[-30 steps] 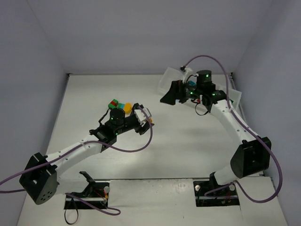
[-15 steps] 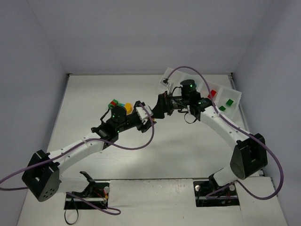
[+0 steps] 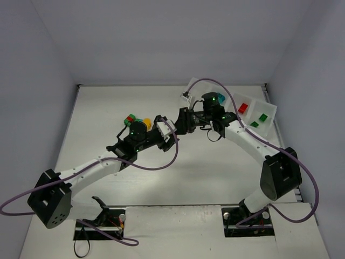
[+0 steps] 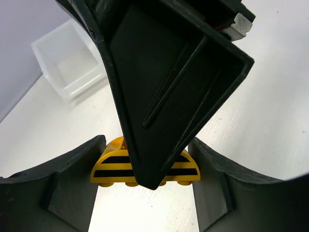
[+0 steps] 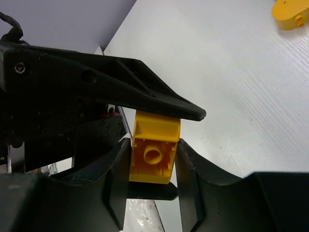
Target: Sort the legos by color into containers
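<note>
Flat white table (image 3: 97, 113) with a matte, faintly streaked surface, enclosed on three sides by plain pale lavender-grey panels, back wall (image 3: 172, 38), left wall (image 3: 29, 108), right wall (image 3: 315, 59), soft even light, faint shadows

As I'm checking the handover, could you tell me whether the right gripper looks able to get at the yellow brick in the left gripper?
Probably yes: the right gripper has a finger against each side of the yellow brick, and the left gripper holding it leaves those sides free.

Overhead from behind; wrist cams close, likely sharing yellow brick (image 5: 153, 154).
</note>
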`<state>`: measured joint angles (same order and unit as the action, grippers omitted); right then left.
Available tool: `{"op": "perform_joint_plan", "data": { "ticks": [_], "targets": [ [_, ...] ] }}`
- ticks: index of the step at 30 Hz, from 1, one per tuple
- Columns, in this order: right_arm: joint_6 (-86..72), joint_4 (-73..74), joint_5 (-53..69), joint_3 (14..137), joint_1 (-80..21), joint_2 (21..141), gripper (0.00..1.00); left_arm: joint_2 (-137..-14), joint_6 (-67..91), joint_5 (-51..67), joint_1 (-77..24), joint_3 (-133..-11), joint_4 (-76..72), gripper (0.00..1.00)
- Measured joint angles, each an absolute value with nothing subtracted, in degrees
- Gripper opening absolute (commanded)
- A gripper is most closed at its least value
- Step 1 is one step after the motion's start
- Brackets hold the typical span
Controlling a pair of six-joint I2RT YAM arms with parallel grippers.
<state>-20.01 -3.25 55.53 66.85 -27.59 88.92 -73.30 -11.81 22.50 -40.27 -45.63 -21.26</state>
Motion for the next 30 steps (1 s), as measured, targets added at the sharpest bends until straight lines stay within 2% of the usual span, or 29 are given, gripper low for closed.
{"op": "perform_joint_plan", "data": {
  "ticks": [1, 2, 6, 9, 10, 12, 16, 17, 18, 20, 21, 24, 30],
  "targets": [
    [-19.9, -3.2, 55.4, 67.0, -27.4, 89.0, 0.00, -73.3, -11.7, 22.2, -40.3, -45.6, -21.3, 0.78],
    [-19.6, -3.2, 55.3, 67.2, -27.3, 89.2, 0.00, -73.3, -11.6, 21.6, -40.3, -45.6, -21.5, 0.83],
    [-18.5, -3.2, 50.1, 70.7, -24.1, 92.1, 0.00, -71.8, -9.5, 16.8, -40.2, -43.4, -21.9, 0.84],
    [-18.2, -3.3, 41.2, 76.1, -20.5, 97.0, 0.00, -69.8, -6.8, 10.9, -39.9, -41.3, -20.4, 0.87],
    [-18.1, -3.3, 38.0, 78.3, -19.5, 99.1, 0.04, -69.0, -5.8, 9.1, -39.7, -41.0, -19.2, 0.87],
    [-18.0, -3.2, 30.7, 83.5, -18.0, 104.0, 0.04, -67.0, -3.3, 5.5, -38.7, -40.2, -16.8, 0.87],
    [-17.9, -2.0, 18.9, 96.5, -16.3, 115.6, 0.11, -62.1, 1.5, 1.0, -35.2, -39.1, -12.2, 0.87],
    [-17.9, -1.7, 16.2, 100.8, -16.1, 119.1, 0.15, -60.9, 3.0, 0.5, -33.8, -38.8, -11.1, 0.87],
    [-18.0, -1.4, 14.0, 104.7, -16.0, 122.3, 0.25, -59.7, 4.4, 0.0, -32.4, -38.7, -9.7, 0.87],
    [-18.0, -0.8, 10.6, 112.1, -15.9, 128.3, 0.39, -58.2, 6.6, -0.3, -29.5, -38.7, -7.6, 0.87],
    [-18.0, -0.3, 8.8, 116.1, -15.8, 131.8, 0.49, -57.7, 7.7, -0.6, -27.9, -38.8, -6.3, 0.87],
    [-18.1, 0.7, 6.2, 122.2, -15.7, 137.4, 0.65, -57.6, 9.2, -1.0, -25.2, -38.8, -3.2, 0.87],
    [-18.1, 2.4, 5.6, 125.0, -15.0, 141.0, 0.73, -60.3, 9.4, 1.0, -22.3, -38.9, 0.3, 0.86]
  ]
}}
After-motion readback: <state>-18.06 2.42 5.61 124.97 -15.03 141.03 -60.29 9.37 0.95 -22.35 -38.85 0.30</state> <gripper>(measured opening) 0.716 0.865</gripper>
